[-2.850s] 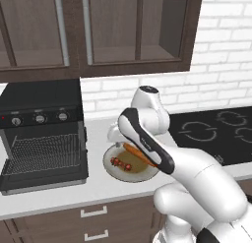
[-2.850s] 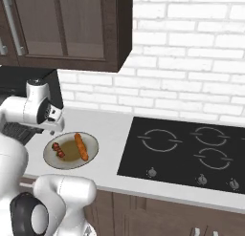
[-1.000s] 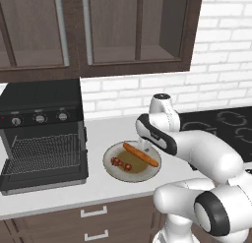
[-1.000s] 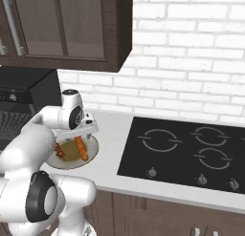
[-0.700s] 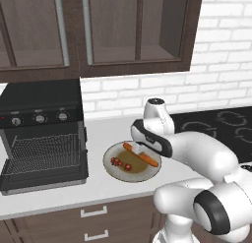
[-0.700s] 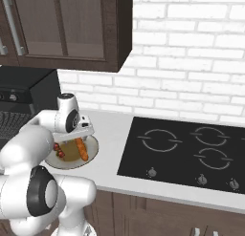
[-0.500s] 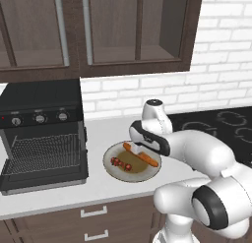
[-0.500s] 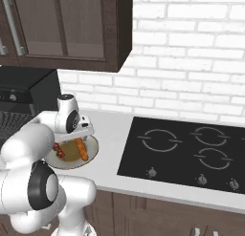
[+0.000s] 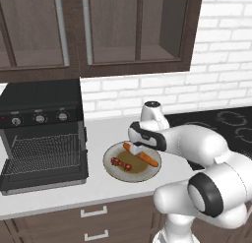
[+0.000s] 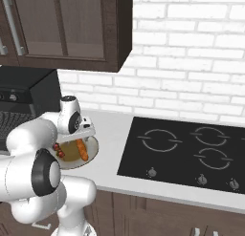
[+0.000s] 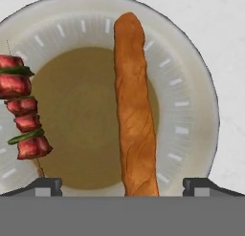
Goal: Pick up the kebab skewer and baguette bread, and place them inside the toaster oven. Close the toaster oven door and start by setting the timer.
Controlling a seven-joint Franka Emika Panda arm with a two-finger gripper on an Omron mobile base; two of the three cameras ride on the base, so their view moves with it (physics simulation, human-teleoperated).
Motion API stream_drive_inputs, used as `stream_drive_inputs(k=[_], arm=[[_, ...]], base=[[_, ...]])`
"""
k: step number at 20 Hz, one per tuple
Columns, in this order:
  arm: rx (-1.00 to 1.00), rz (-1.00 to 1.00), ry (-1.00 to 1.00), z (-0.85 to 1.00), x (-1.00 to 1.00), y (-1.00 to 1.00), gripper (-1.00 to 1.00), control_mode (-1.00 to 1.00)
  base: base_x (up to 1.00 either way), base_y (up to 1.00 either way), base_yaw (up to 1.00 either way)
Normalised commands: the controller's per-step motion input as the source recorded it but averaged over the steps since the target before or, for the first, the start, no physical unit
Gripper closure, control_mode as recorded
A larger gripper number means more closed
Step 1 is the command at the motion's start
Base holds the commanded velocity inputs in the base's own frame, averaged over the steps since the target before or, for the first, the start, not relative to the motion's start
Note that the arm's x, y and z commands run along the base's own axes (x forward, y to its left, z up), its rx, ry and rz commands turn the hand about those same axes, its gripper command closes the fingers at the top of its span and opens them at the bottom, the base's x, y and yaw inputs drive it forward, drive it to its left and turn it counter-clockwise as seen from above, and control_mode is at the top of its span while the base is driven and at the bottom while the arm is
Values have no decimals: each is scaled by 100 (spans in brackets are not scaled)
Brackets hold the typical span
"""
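Jaws spread wide, the gripper hangs right over the baguette bread, which lies between the fingertips on the plate. Beside it, the kebab skewer. Further off, toaster oven, its toaster oven door dropped open.

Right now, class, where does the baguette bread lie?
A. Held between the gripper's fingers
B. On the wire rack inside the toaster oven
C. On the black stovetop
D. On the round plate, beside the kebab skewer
D: in the hand view the baguette bread lies across the plate, apart from the kebab skewer, with the open gripper above it.
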Motion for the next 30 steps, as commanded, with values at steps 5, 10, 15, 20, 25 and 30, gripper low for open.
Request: stream_drive_inputs(k=[5, 10, 15, 20, 25, 30], arm=[[0, 0, 0, -30, 0, 0, -100, -100], [0, 0, 0, -25, 5, 0, -100, -100], [0, 0, 0, -11, 21, 0, -100, -100], [0, 0, 0, -11, 21, 0, -100, -100], [0, 0, 0, -17, 13, 0, -100, -100], [0, 0, 0, -24, 8, 0, -100, -100]], base=[[0, 0, 0], [0, 0, 0], [0, 0, 0], [0, 0, 0], [0, 0, 0], [0, 0, 0]])
